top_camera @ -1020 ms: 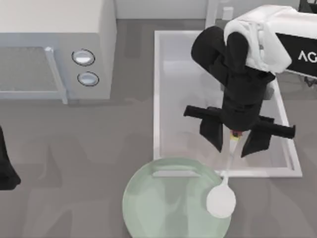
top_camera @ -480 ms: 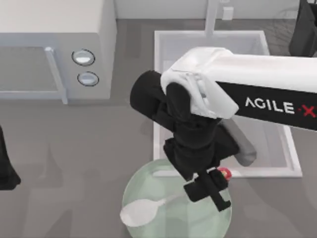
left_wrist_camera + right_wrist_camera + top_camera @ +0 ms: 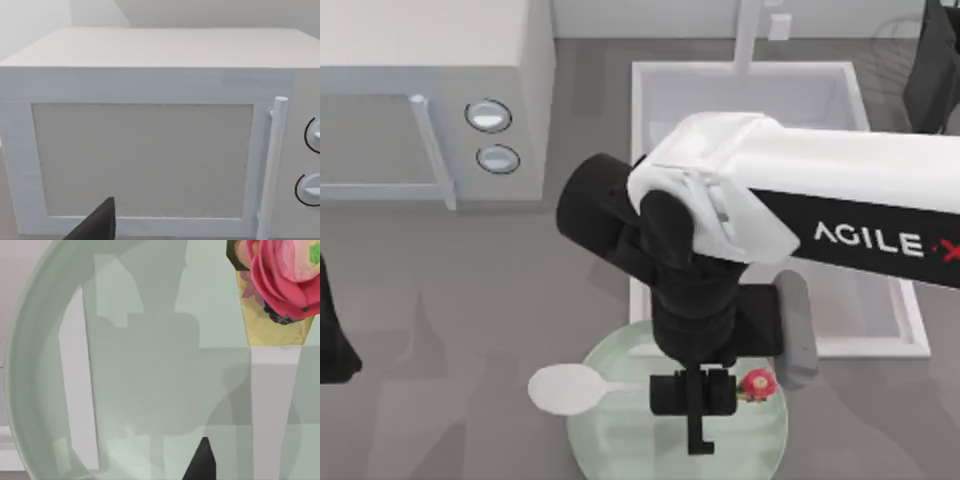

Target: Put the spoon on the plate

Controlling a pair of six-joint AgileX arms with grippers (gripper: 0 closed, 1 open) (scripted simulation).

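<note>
One word is readable: "AGILE·X", white and red on our white right arm's black band. Our right gripper (image 3: 695, 392) hangs over the plate (image 3: 620, 440), pinching the spoon (image 3: 582, 388) by its handle; the oval bowl juts past the plate's left rim, the red-pink flower (image 3: 757, 381) just right of the gripper. Left arm (image 3: 332, 340) parked far left of the plate, facing the microwave (image 3: 150, 150); we cannot tell its finger state.

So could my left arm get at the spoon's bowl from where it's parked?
Probably not easily. The left gripper sits parked at the table's far left edge, facing the microwave. The spoon is held by the right gripper over the plate, its bowl overhanging the plate's left rim.
</note>
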